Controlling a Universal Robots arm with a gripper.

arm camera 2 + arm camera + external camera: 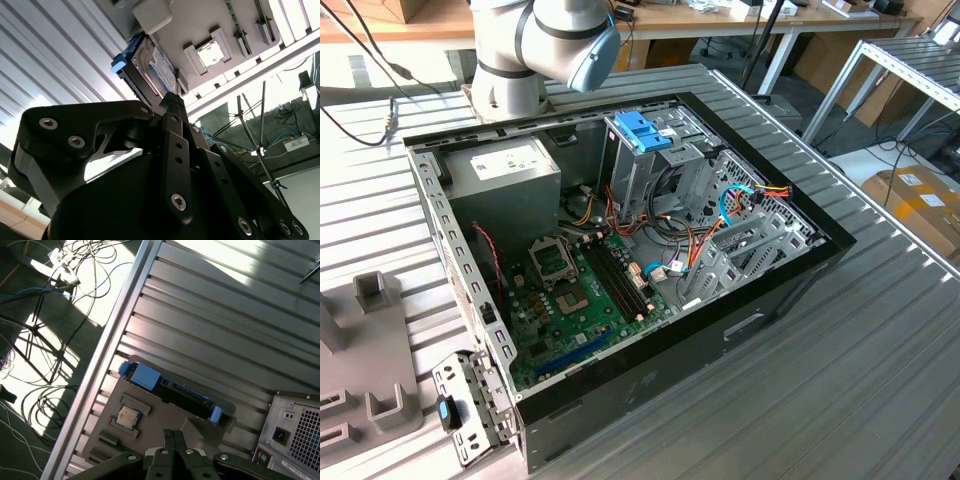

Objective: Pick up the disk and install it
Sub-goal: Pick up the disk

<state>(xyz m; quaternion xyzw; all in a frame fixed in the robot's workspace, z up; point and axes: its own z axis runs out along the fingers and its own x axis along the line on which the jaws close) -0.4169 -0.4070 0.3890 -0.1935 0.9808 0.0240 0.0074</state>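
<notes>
The disk [170,388] stands on its edge in a slot of a grey holder plate [165,415] on the ribbed metal table; its blue side rails show at both ends. In the second wrist view the disk [152,70] shows its white label with a blue band. My gripper [173,433] hangs a short way off the disk, over the holder plate, with its black fingers pressed together and nothing between them. The second wrist view has the gripper [172,98] pointing at the disk's edge.
The open computer case [620,250] lies on the table, with a metal drive cage under a blue handle [642,130], a grey power-supply box [510,165] and a green motherboard [580,290]. A processor chip [127,416] sits on the holder plate. The case's rear panel [295,430] is near the gripper. Cables lie on the floor [45,340] past the table edge.
</notes>
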